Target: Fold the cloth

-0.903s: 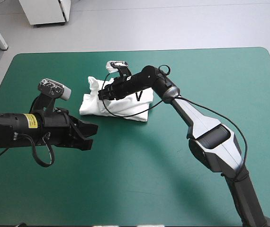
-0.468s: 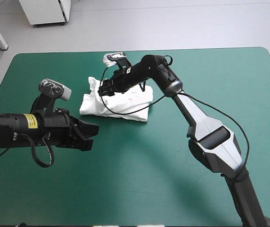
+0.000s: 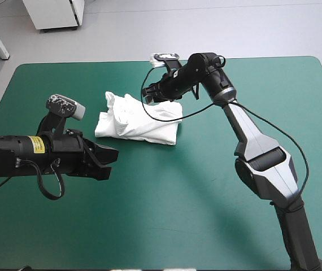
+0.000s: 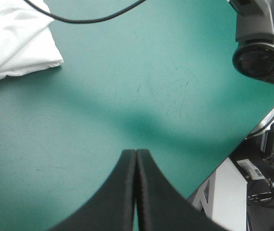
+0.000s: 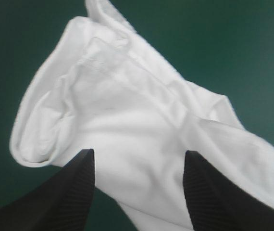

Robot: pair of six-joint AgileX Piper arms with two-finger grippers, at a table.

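On the teal-green worktop (image 3: 217, 214), left of centre, the white T-shirt (image 3: 138, 121) lies as a folded bundle (rumpled at its far-left corner). Right end effector (image 5: 138, 155) hangs over the bundle's far edge, fingers apart, gripping nothing. Left end effector (image 4: 136, 154) is near the bundle's near-left side, fingers pressed together, over bare worktop.
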